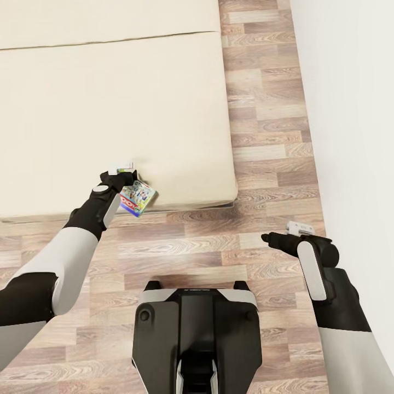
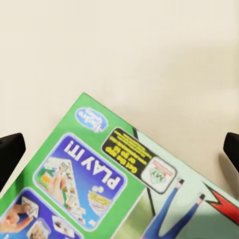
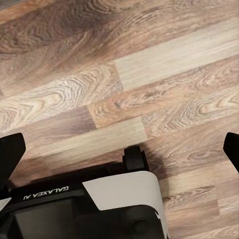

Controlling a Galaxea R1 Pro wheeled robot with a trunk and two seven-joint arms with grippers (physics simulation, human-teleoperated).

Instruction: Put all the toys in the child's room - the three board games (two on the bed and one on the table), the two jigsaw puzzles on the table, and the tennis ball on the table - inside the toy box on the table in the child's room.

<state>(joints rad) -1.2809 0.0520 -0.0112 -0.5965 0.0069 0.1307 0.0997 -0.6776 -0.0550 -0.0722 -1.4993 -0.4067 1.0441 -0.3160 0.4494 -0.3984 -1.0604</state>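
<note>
A board game (image 1: pixel 139 198), a flat box with green, blue and pale cartoon art, lies tilted at the near edge of the cream bed (image 1: pixel 109 109), partly past the edge. My left gripper (image 1: pixel 129 183) hovers right over it. In the left wrist view the box (image 2: pixel 114 184) is close up and the two fingertips (image 2: pixel 10 155) stand wide apart on either side of it, so the gripper is open. My right gripper (image 1: pixel 268 238) hangs open over the wood floor with nothing in it; its fingertips (image 3: pixel 9 157) frame bare planks.
The wood-plank floor (image 1: pixel 262 109) runs between the bed and a white wall (image 1: pixel 350 109) on the right. My own base (image 1: pixel 196 334) is at the bottom centre, and the right wrist view also shows that base (image 3: pixel 99 204).
</note>
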